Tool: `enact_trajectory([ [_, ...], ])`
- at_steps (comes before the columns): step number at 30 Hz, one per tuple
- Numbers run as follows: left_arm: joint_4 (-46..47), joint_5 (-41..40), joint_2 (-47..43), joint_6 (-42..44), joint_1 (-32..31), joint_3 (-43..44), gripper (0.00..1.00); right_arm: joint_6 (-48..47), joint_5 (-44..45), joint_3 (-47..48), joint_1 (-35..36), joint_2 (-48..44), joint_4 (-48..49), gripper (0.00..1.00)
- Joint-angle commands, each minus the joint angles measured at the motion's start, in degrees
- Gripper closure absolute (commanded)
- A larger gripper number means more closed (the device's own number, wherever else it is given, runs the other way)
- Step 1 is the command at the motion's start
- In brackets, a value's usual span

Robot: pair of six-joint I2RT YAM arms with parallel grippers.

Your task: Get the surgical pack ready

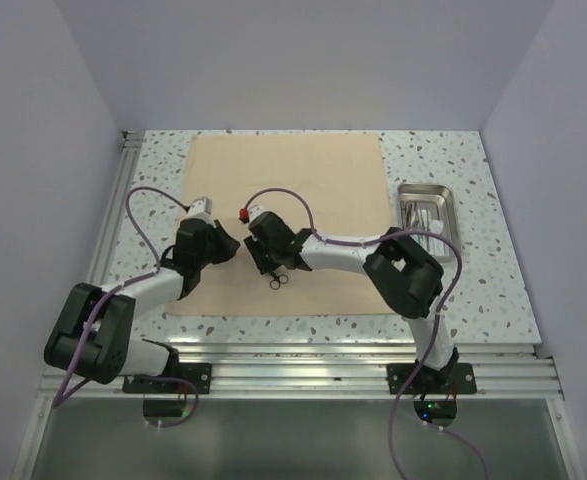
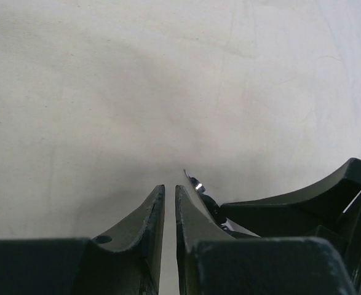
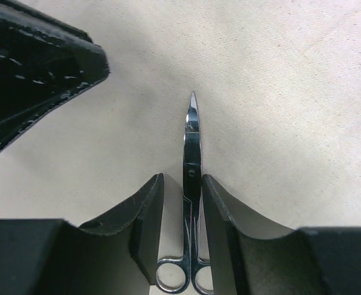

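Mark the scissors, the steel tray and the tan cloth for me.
scissors (image 3: 192, 174): right wrist view, on the pivot screw.
steel tray (image 1: 428, 187): top external view, on its far rim.
tan cloth (image 1: 283, 170): top external view, on a bare far part.

Our speckled bench (image 1: 473, 300) and its load
We see a tan cloth sheet (image 1: 293, 180) spread flat across its middle, and a small steel tray (image 1: 428, 187) just beside the sheet's right edge.
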Motion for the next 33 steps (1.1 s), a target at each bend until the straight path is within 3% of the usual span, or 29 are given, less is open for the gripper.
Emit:
enact_trajectory([
  [1, -1.1, -3.5, -2.8, -0.7, 0.5, -0.9, 0.84, -1.4, 10.1, -1.3, 0.0, 4.7, -7.5, 0.64],
  [9, 0.6, -1.1, -4.4, 0.2, 0.6, -1.8, 0.83, -0.3, 10.2, -1.7, 0.1, 3.6, -6.7, 1.0],
  [14, 2.9, 3.1, -4.3, 1.2, 0.5, -2.1, 0.64, 0.5, 5.1, -5.3, -0.1, -1.2, -1.3, 1.0],
  [16, 3.4, 4.8, -4.3, 1.3, 0.5, -2.2, 0.49, 1.2, 1.9, -6.5, -0.5, -4.0, 1.6, 1.0],
  [20, 4.1, 7.2, -2.6, 1.0, 0.5, -1.8, 0.36, 3.1, -2.6, -9.5, -2.0, -7.6, 5.1, 1.0],
  [33, -4.3, 14.8, 3.6, -1.6, 0.5, 7.7, 0.28, 3.7, -8.0, -16.2, -3.5, -14.1, 16.8, 1.0],
])
